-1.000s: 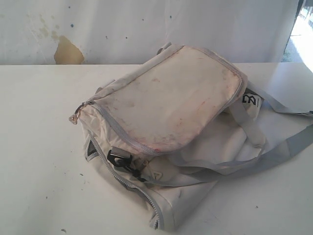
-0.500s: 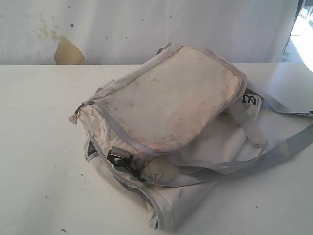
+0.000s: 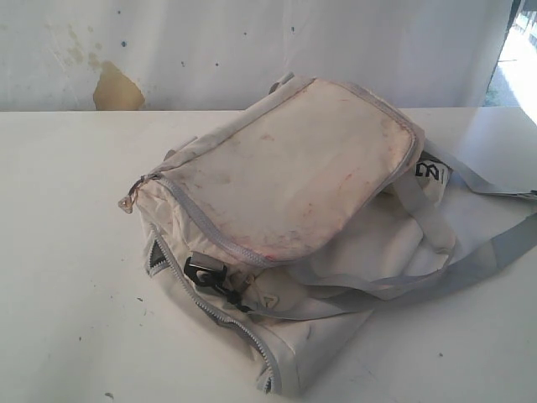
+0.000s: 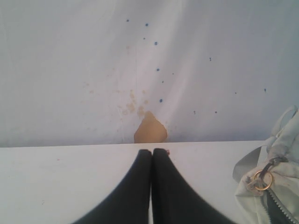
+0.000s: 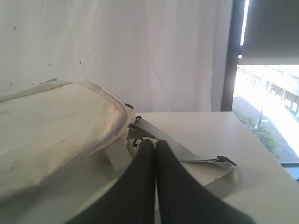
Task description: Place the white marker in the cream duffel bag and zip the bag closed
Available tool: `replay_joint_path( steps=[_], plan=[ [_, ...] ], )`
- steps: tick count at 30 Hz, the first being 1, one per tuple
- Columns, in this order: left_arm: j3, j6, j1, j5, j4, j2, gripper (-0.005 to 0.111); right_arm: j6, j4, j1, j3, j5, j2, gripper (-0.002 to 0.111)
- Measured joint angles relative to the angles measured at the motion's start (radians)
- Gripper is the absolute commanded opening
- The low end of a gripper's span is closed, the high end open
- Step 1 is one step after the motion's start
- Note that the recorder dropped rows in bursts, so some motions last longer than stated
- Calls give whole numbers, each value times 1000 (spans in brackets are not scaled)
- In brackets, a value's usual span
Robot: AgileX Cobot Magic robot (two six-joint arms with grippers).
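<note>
We see the cream duffel bag [image 3: 294,210] lying in the middle of the white table [image 3: 67,252]. Its stained top flap is down flat, with grey zipper trim running round the edge. A zipper pull [image 3: 127,204] hangs at the bag's left corner, and a black buckle [image 3: 204,269] sits on its near side. The grey straps [image 3: 495,243] trail off to the right across the table, and a black logo [image 3: 428,172] shows on the bag's right end. Behind the table stands a white wall with a brown patch [image 3: 116,86] at far left. Our left gripper [image 4: 152,151] has its jaws pressed together on nothing and hangs over bare table just left of the bag's corner, pointing at the wall. Our right gripper [image 5: 154,142] is likewise pinched together and empty, and hangs above the straps beside the flap. We cannot tell from these views where the white marker lies.
</note>
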Motion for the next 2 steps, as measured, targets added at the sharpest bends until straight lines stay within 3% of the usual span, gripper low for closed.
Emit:
replay_joint_path(
  steps=[2],
  plan=[
    [0, 0, 0, 0, 0, 0, 0, 0, 0, 0, 0, 0, 0, 0]
  ],
)
